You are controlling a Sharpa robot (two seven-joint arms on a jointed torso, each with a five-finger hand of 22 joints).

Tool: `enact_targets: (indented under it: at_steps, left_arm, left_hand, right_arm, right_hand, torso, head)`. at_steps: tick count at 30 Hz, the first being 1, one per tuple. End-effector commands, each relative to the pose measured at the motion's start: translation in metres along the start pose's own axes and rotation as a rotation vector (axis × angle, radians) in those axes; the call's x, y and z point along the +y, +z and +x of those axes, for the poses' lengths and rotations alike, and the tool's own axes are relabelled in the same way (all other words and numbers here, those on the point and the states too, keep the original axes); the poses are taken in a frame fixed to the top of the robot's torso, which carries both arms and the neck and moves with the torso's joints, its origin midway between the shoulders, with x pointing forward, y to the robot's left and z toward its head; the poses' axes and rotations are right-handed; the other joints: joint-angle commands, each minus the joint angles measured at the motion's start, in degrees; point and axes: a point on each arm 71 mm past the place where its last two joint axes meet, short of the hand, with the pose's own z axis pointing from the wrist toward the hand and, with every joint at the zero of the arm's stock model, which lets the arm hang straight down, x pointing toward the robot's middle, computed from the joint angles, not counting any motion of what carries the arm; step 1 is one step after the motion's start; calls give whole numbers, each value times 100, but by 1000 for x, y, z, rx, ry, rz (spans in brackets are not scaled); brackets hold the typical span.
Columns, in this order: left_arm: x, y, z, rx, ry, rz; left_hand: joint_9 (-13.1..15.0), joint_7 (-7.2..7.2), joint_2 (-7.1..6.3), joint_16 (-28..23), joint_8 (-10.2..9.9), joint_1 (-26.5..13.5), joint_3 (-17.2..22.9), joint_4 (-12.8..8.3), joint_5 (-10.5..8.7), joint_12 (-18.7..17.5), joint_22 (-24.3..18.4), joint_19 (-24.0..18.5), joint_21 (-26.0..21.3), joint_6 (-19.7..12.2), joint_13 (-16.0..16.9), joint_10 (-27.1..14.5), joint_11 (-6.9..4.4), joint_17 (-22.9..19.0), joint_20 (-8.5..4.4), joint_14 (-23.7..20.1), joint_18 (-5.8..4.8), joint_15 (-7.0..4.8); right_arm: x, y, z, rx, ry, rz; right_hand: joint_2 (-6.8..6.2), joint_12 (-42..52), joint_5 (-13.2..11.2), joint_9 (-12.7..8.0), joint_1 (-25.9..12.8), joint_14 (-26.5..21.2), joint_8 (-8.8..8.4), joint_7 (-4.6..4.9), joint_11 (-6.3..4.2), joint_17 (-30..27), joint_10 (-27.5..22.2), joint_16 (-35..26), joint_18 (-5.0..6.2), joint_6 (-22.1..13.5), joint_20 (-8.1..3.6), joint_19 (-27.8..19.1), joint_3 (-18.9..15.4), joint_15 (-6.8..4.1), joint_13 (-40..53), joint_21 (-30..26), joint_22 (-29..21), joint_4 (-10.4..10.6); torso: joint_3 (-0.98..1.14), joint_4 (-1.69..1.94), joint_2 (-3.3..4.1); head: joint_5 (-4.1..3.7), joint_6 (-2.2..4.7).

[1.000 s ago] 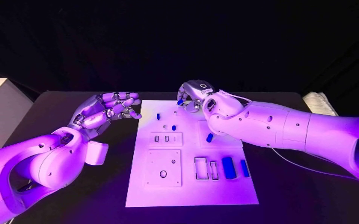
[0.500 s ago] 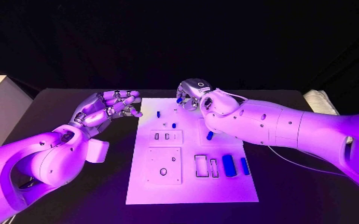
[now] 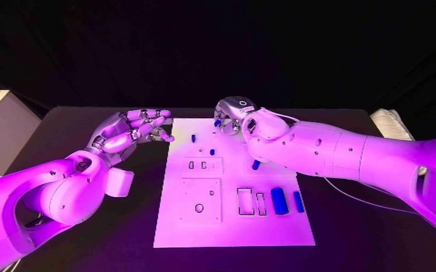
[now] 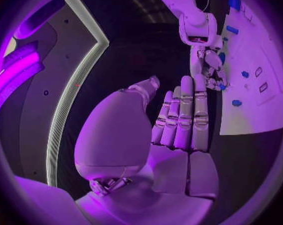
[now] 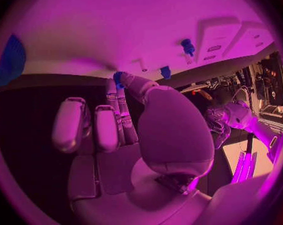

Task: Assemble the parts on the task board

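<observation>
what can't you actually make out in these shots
- Head view: the right hand covers the far edge of the task board; only a small blue part shows at its fingertips there.
- Right wrist view: a small blue part sits at the fingertips; whether it is gripped is too small to tell.
- Left wrist view: the left hand hides the table below it.

The head camera looks down on the task board (image 3: 234,187). Each wrist camera sits close behind its own hand. All three views share the board's 12 o'clock end.
</observation>
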Motion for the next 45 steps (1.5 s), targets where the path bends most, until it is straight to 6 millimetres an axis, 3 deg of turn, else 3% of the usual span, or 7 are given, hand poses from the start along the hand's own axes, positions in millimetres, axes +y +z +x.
enact_targets:
  at_steps: [1,13,19,20,22,26,45]
  left_arm:
    - [-1,1,2,24,-14,7]
    - [-1,1,1,21,-12,6]
    - [-1,2,0,19,-11,5]
    - [-1,2,0,18,-10,5]
    - [-1,1,-1,16,-9,5]
    - [-1,1,-3,12,-7,4]
    - [-1,0,-9,1,-2,0]
  left_hand:
    - [-7,24,-6,31,-33,-42,32,-20,-1,-26,9,-57,35,-13,-2,-32,2,7,7,-56,-21,-11]
    - [-7,24,-6,31,-33,-42,32,-20,-1,-26,9,-57,35,-13,-2,-32,2,7,7,-56,-21,-11]
    - [-7,24,-6,31,-33,-42,32,-20,-1,-26,9,-57,35,-13,-2,-32,2,7,7,-56,-21,-11]
    - [-7,24,-6,31,-33,-42,32,-20,-1,-26,9,-57,35,-13,-2,-32,2,7,7,-56,-21,-11]
    - [-7,25,-1,33,-37,-38,39,-28,-1,-25,12,-67,39,-16,-1,-38,3,9,9,-66,-20,-10]
    - [-7,25,-1,33,-37,-38,39,-28,-1,-25,12,-67,39,-16,-1,-38,3,9,9,-66,-20,-10]
    - [-7,26,0,34,-40,-38,42,-32,-2,-25,14,-72,41,-19,-1,-42,4,10,11,-70,-20,-9]
  right_arm:
    - [0,0,4,27,-14,-1]
    - [6,0,6,25,2,-20]
    - [1,0,5,20,4,-6]
    - [0,-1,5,19,5,-5]
    - [-2,-2,4,12,7,-4]
    - [-10,-12,0,-3,19,-1]
    - [-89,-66,-42,-6,166,160]
  right_hand:
    - [48,16,17,378,24,130,-2,-5,-117,-26,114,-25,-29,-43,9,-5,10,-16,7,2,-15,5]
    - [-19,-13,-15,398,-30,107,-55,40,-73,-99,11,-58,-21,-158,36,-47,32,18,-6,-32,-47,18]
    - [-421,-22,0,299,-289,-50,-444,336,229,-563,-944,-321,110,-790,234,-397,-135,265,-239,-675,-796,155]
    - [-449,-21,-29,277,-292,-125,-519,351,262,-750,-1171,-437,168,-906,262,-525,-244,293,-297,-935,-1102,165]
    - [-115,89,44,239,229,-338,-724,308,291,-1222,-1831,-726,331,-1209,335,-828,-1788,323,-445,-1702,-1902,349]
    - [-134,283,87,243,995,-377,-795,266,301,-1396,-2063,-760,355,-1210,346,-781,-2672,335,-443,-1988,-2124,1234]
    - [-111,703,216,246,1052,138,-768,287,138,-44,-691,74,51,-800,228,-69,-2408,201,-346,-548,-416,1555]
  torso:
    - [-4,5,7]
    - [-7,-10,17]
    - [-5,-17,14]
    - [-2,-14,15]
    - [2,-19,14]
    - [4,-12,15]
    - [61,-109,28]
  head:
    - [-1,8]
    - [9,19]
    - [19,11]
    - [17,14]
    - [11,13]
    - [1,32]
    - [8,113]
